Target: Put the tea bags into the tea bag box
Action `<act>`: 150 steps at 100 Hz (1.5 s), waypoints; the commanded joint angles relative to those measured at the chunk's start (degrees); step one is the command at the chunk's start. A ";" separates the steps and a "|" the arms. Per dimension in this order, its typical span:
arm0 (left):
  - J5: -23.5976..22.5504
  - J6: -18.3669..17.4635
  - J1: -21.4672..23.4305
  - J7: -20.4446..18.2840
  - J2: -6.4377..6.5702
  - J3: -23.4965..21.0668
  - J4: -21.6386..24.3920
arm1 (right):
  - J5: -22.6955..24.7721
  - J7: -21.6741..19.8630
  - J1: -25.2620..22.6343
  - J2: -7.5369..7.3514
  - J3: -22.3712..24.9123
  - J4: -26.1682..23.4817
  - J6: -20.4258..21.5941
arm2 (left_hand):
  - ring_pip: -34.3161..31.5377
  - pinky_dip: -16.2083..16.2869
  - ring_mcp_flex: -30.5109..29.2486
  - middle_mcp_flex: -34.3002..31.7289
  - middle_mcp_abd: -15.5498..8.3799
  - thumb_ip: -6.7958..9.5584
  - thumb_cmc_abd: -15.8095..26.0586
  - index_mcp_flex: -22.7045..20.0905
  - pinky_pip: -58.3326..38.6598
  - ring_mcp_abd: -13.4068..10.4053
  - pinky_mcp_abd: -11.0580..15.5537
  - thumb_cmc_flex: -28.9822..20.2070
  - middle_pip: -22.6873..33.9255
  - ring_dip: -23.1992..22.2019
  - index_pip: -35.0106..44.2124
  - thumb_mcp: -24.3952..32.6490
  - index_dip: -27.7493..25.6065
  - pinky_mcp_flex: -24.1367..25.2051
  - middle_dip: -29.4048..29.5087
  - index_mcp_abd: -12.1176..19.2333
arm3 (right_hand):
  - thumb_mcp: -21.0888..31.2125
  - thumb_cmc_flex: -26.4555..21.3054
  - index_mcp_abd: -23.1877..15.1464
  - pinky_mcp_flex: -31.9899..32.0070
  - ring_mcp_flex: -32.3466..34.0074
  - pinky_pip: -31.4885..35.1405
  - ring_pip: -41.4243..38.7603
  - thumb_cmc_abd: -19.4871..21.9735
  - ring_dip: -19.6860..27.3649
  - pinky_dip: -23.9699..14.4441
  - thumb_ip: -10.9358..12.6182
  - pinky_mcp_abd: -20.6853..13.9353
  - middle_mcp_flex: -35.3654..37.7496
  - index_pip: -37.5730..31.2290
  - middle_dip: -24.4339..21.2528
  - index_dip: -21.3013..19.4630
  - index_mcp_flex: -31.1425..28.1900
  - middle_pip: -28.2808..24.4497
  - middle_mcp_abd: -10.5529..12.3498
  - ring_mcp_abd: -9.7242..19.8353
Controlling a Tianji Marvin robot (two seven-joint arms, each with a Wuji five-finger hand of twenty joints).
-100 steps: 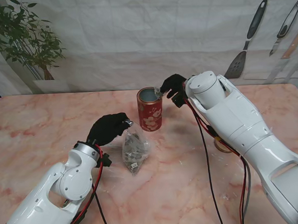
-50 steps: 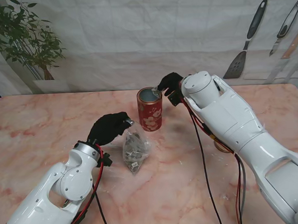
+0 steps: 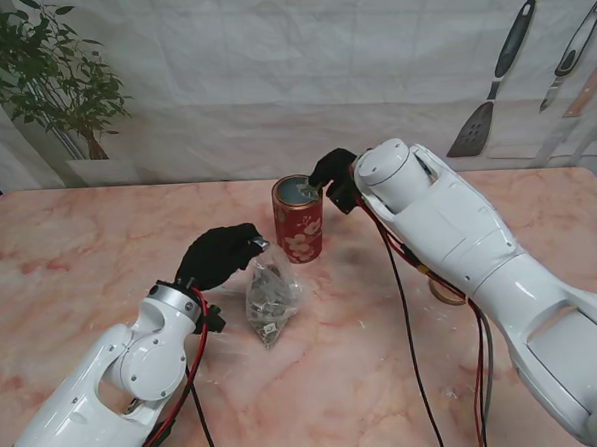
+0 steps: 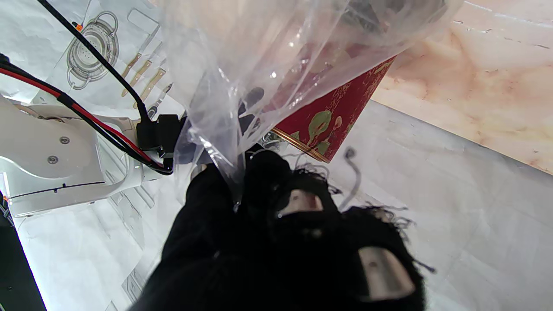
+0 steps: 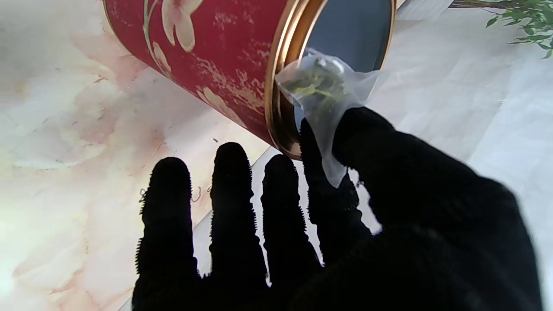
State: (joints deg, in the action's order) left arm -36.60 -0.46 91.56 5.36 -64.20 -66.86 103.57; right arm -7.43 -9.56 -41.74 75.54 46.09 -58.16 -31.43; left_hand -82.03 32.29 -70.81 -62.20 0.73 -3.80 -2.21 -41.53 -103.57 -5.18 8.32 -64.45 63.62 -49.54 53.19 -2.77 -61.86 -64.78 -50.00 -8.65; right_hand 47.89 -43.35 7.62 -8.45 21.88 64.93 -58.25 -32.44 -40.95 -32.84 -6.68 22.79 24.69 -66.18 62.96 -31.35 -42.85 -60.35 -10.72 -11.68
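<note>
No readable writing on the red tea bag box (image 3: 299, 219) — only flowers. Your right hand (image 3: 334, 176) pinches a tea bag (image 5: 322, 84) at the box's open rim, at 2 o'clock. Your left hand (image 3: 218, 256) grips a clear plastic bag (image 3: 267, 297) at 7 o'clock of the box; open marble table (image 3: 70, 265) lies leftward.

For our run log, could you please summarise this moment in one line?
right hand: pinching translucent tea bag at red floral tin mouth | left hand: holding clear plastic bag

Pink marble table (image 3: 69, 245), creased white backdrop (image 3: 271, 75), potted plant (image 3: 56, 81).
</note>
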 commanded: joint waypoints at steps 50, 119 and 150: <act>-0.13 -0.08 -0.30 -0.98 0.02 0.05 0.66 | 2.52 4.70 -0.07 1.79 -0.48 -0.53 -0.92 | -3.93 -0.59 -2.00 -1.91 2.28 2.04 2.54 -4.84 -14.54 4.86 12.02 -3.39 5.23 -0.64 8.58 1.25 -2.26 0.96 -1.63 -11.59 | -1.19 4.61 -1.92 -0.87 2.67 1.67 -3.20 -2.87 -1.46 -1.12 -3.47 -0.04 1.94 1.56 -0.71 5.80 -1.65 -2.71 1.93 0.94; -0.03 0.86 -1.22 -1.43 0.02 0.42 0.31 | 4.92 1.99 -3.20 -1.91 2.75 -9.45 -2.32 | -3.93 -0.59 -2.00 -1.97 2.26 2.04 2.52 -4.84 -14.54 4.86 12.02 -3.44 5.23 -0.64 8.57 1.25 -2.28 0.96 -1.63 -11.59 | 3.27 16.58 -0.84 -0.32 1.59 1.87 -2.79 -4.74 -1.53 -0.70 0.89 0.09 0.52 15.34 -0.58 -3.51 -4.01 -2.21 1.51 0.68; -1.02 2.13 -2.50 -1.99 0.11 0.76 0.47 | 5.80 -5.07 -9.15 -6.69 7.65 -20.56 -3.20 | -3.93 -0.59 -2.00 -1.92 2.26 2.05 2.56 -4.78 -14.54 4.86 12.02 -3.40 5.23 -0.64 8.55 1.26 -2.28 0.96 -1.64 -11.56 | 1.86 11.92 -0.92 -0.91 2.37 2.08 -3.19 -4.93 -1.67 -0.94 -2.89 -0.13 1.59 12.83 -0.62 2.72 -4.29 -2.35 1.06 0.19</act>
State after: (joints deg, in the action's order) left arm -37.55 1.23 89.74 4.26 -64.12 -66.10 103.55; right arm -1.28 -13.09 -49.30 70.22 52.89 -77.01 -34.99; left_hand -82.03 32.29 -70.81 -62.20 0.74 -3.80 -2.21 -41.53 -103.58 -5.17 8.32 -64.45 63.62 -49.54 53.19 -2.77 -61.86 -64.78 -50.00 -8.65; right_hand 50.00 -30.00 6.80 -9.11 23.80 64.93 -59.58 -35.60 -41.58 -32.86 -7.35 22.65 26.03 -52.06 62.80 -29.94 -44.87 -61.66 -9.60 -11.58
